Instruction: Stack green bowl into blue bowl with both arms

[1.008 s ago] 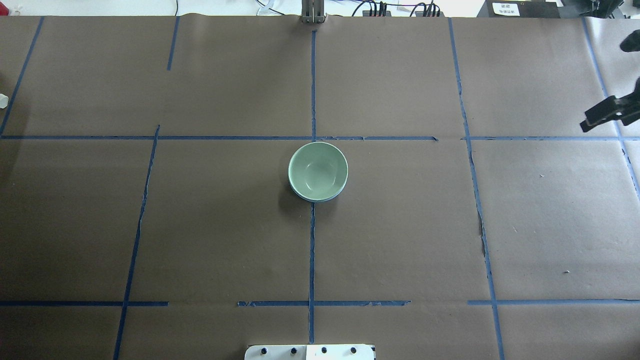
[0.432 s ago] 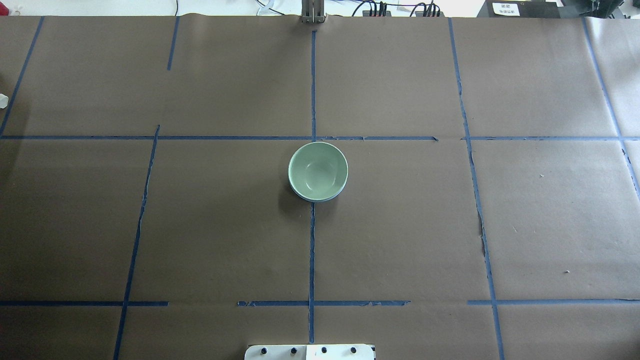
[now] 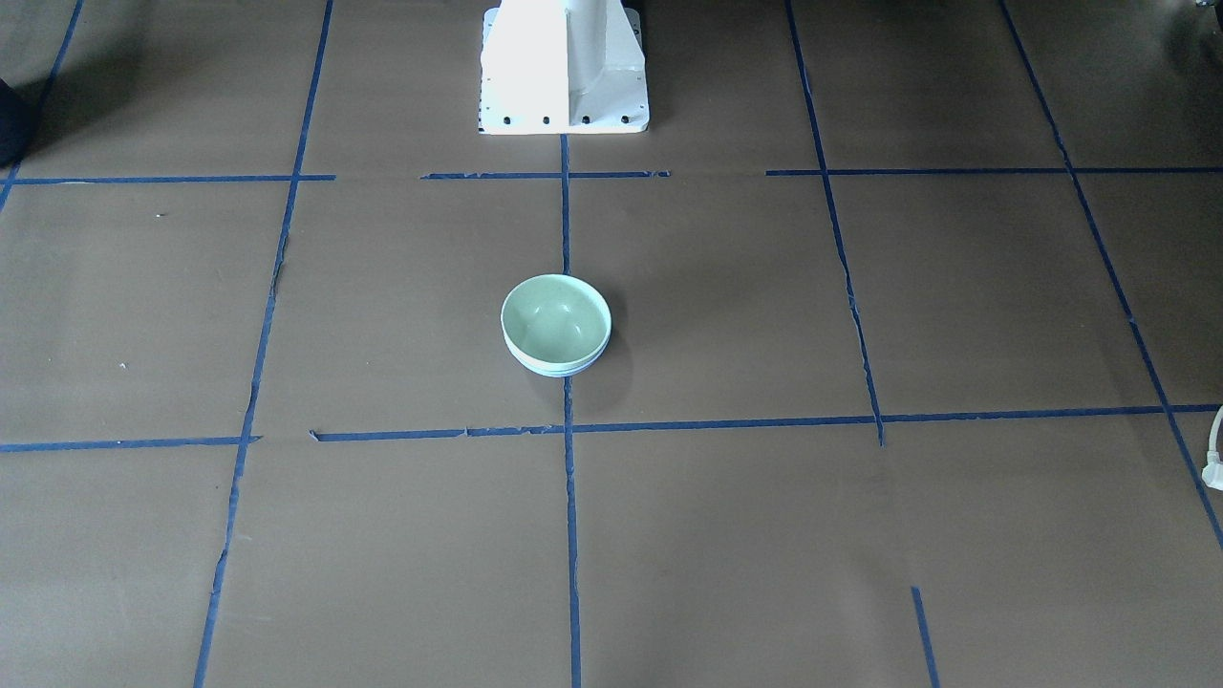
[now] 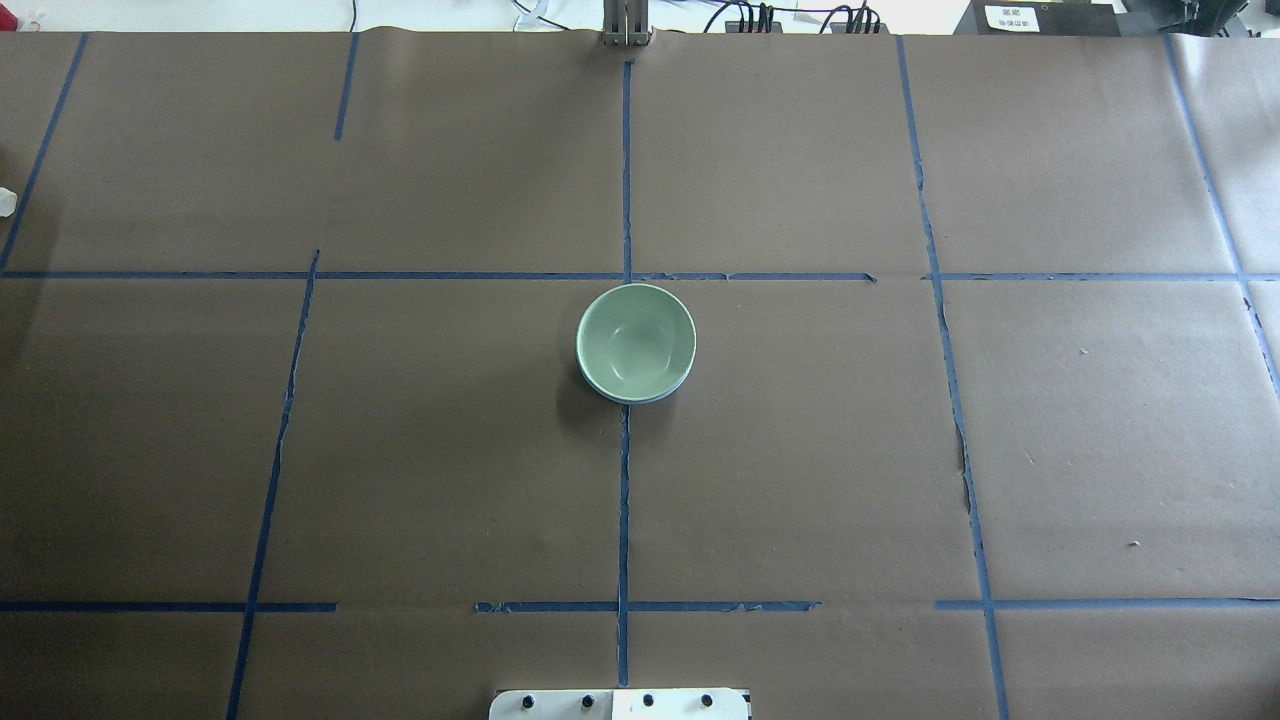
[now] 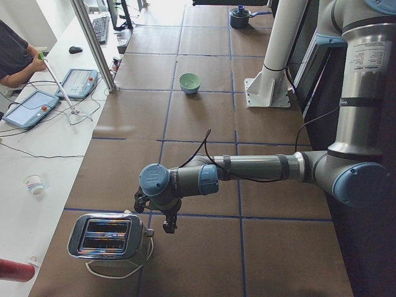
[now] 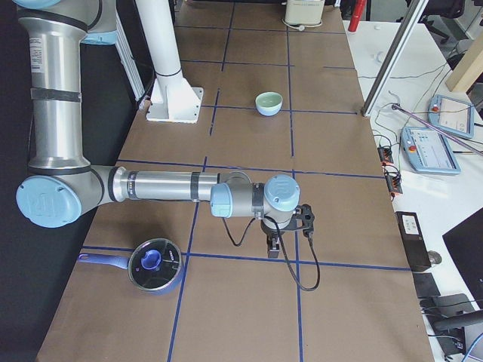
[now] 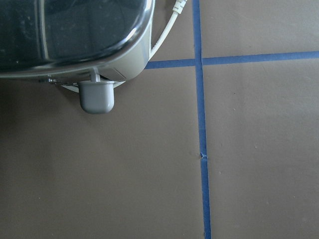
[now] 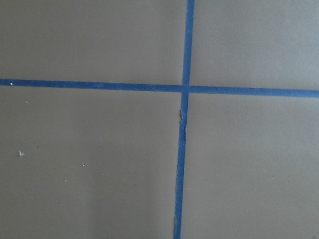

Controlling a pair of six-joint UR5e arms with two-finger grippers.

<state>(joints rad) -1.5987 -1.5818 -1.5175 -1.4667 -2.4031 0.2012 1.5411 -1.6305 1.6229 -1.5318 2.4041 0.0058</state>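
Right hand farther from unmoved green bowl

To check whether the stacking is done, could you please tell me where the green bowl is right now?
In the overhead view, the green bowl sits nested in the blue bowl at mid-table, on the centre tape line.
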